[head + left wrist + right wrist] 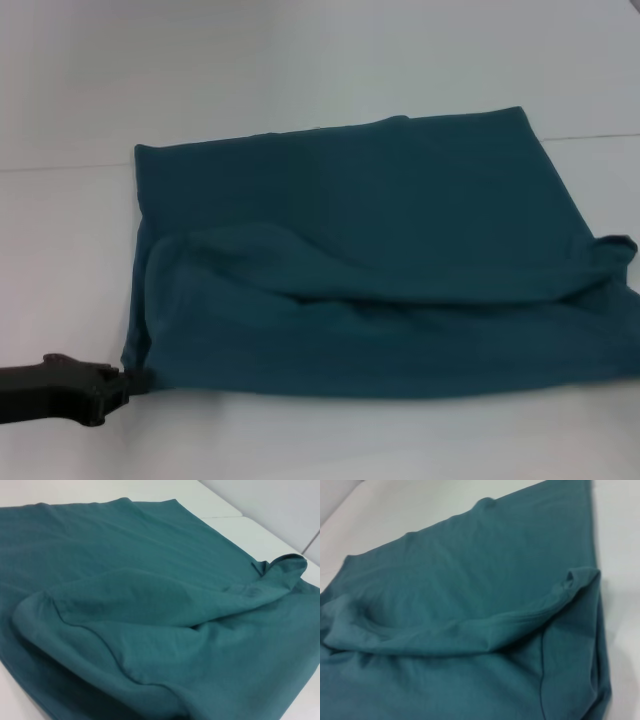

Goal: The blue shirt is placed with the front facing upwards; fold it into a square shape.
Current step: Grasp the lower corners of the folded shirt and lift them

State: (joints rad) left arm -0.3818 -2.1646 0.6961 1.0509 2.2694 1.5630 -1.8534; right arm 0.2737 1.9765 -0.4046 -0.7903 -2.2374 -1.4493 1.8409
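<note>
The blue shirt lies on the white table, partly folded, with only plain teal cloth showing. Its lettering and neck label are hidden. A loose fold with a hemmed edge runs across its middle, and a small corner sticks up at the right end. The shirt fills the left wrist view and the right wrist view. My left gripper is low at the near left, its black tip touching the shirt's near left corner. My right gripper is out of view.
The white table shows bare in front of the shirt and to its left. A seam in the table runs behind the shirt. The shirt's right part reaches the edge of the head view.
</note>
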